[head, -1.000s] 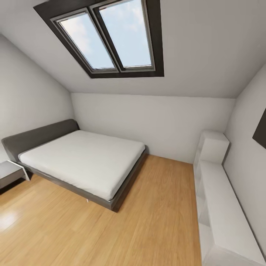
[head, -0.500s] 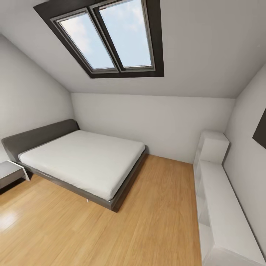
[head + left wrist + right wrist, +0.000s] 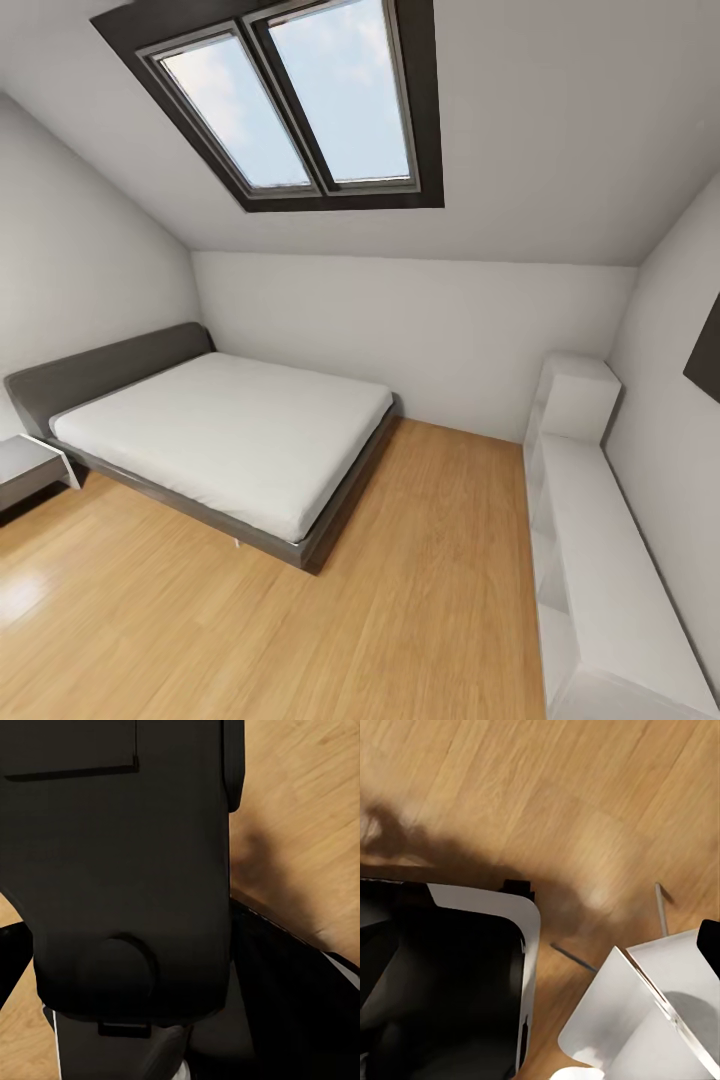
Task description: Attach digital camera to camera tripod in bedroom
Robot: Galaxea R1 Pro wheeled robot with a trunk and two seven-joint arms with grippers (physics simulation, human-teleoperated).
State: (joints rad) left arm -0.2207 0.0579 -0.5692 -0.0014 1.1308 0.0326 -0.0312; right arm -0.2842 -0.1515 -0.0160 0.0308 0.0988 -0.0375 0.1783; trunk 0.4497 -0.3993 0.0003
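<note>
Searching phase: grey-framed bed with white mattress [image 3: 225, 430] and light wood floor [image 3: 400, 600] are seen; camera and tripod whereabouts unknown. Pincer states cannot be told. Base should be turned slowly.

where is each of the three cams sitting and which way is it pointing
Head view: high on the robot, facing into the bedroom at the bed, skylight, white shelf unit and wood floor.
Left wrist view: on the left arm, pointing down; a large black robot part blocks most of it.
Right wrist view: on the right arm, pointing down at black and white robot parts.
All three share the wood floor.
</note>
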